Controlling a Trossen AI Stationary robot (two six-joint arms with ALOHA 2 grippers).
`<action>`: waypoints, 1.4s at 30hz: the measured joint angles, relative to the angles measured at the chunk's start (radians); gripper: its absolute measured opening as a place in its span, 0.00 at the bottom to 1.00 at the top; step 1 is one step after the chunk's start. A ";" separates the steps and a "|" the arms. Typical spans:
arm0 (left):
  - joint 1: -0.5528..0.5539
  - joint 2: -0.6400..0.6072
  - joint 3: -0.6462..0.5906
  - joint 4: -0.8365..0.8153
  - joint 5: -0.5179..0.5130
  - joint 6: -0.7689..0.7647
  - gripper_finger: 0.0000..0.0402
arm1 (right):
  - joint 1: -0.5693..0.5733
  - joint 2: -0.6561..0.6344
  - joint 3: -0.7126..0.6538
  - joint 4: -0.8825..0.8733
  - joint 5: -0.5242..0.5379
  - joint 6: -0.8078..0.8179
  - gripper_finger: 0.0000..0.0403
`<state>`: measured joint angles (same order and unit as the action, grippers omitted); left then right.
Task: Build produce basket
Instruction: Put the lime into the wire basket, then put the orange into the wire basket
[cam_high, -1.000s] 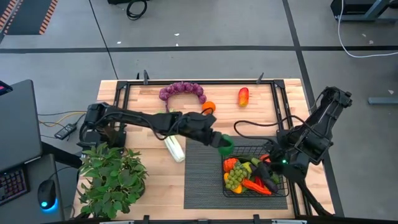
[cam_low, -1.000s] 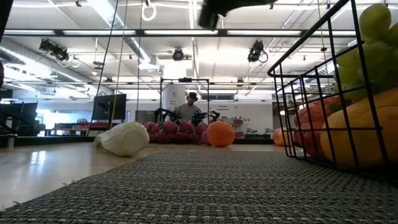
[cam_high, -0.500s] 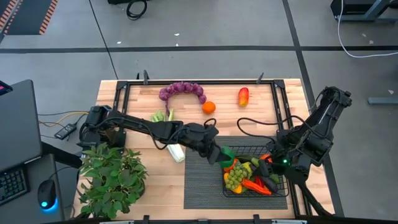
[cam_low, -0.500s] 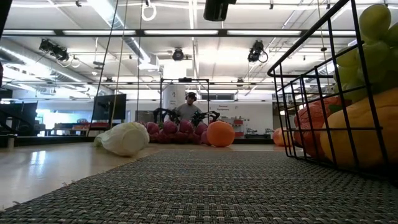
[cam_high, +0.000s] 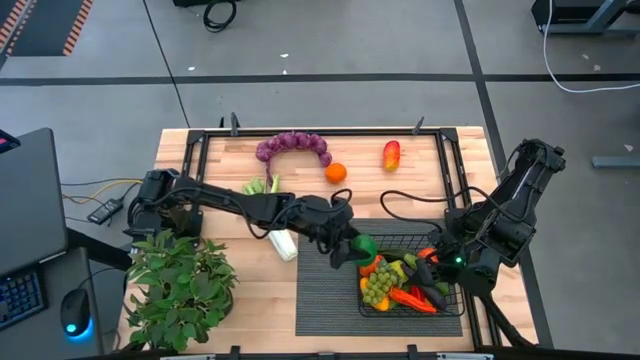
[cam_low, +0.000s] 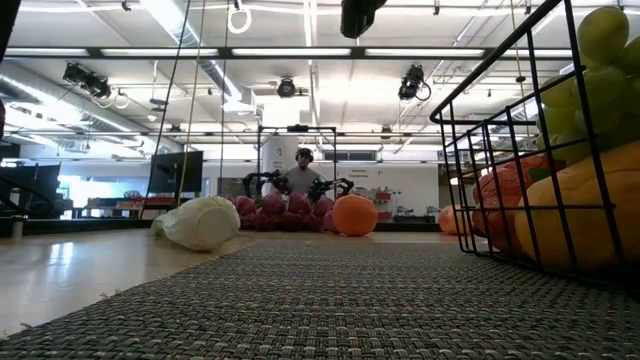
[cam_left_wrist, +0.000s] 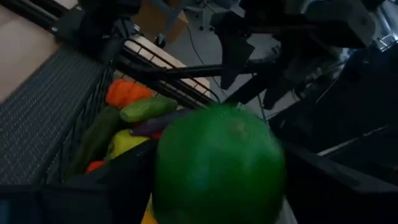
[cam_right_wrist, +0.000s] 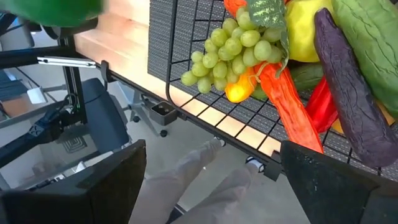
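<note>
The black wire basket stands on the ribbed mat and holds green grapes, a carrot, an eggplant, peppers and a cucumber. My left gripper reaches in from the table's left, letting go of a green apple above the basket's left rim. My right gripper hovers open over the basket's right side, with nothing between its fingers. Purple grapes, an orange, a red-yellow fruit and a leek lie on the wood. My left gripper is opening its two fingers from the green apple's two opposite sides. The fingers come nearly level from the table's left, slanting a little down. The apple is lifted clear, above the basket's left rim and the produce inside.
A leafy potted plant stands at the near left corner. The dark ribbed mat has bare room left of the basket. A black frame rail runs along the table's far edge. A person sits far behind the table.
My left gripper has carried the green apple toward the near edge and on to the basket's left rim, rolling its wrist as it went. The arm has uncovered the orange it hid a second ago. The right arm has kept its place.
</note>
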<state>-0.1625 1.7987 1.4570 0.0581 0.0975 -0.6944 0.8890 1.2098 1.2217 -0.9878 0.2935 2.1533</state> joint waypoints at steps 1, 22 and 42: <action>0.002 0.001 0.000 0.001 0.000 0.006 0.80 | 0.000 0.000 0.000 0.000 0.000 -0.001 0.92; 0.107 0.012 0.070 0.057 0.060 0.088 0.98 | 0.000 0.000 0.000 -0.049 0.010 -0.066 0.92; 0.266 -0.114 0.068 -0.704 0.113 0.030 0.98 | -0.332 -0.001 0.000 -0.058 -0.018 -0.644 0.92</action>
<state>0.1032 1.6847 1.5255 -0.6459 0.2106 -0.6640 0.5566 1.2087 1.2217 -1.0459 0.2752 1.5097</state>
